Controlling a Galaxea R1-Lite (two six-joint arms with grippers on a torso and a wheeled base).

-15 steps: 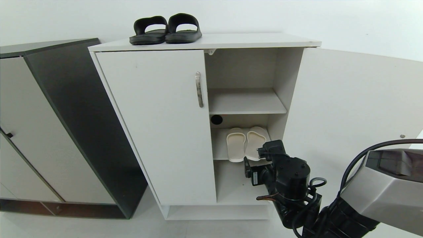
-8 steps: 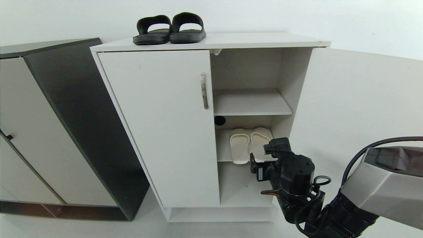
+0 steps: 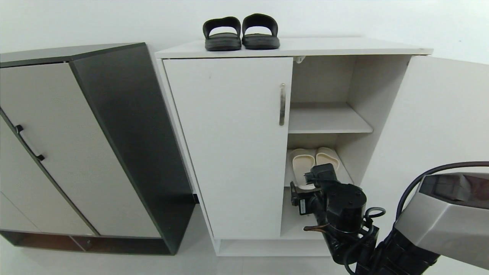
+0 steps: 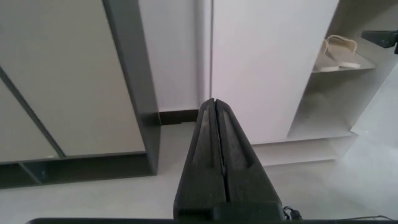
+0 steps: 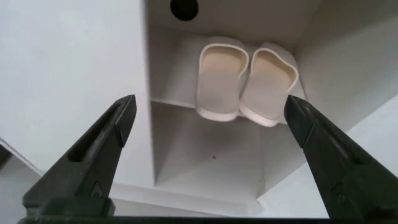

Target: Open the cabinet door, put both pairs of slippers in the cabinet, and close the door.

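A white wooden two-door cabinet stands with its right-hand door swung wide open and its left-hand door shut. The pair of cream rubber slippers lies side by side on the middle shelf inside, so that half of the job looks done. The pair of black rubber slide slippers sits on the cabinet's top board and has not yet been put in. The right gripper hangs just in front of the cream pair, its fingers spread apart and holding nothing. The left gripper is held up off the floor in front of the cabinets, fingers pressed together and empty. What remains, I judge, is storing the black pair and closing the door.
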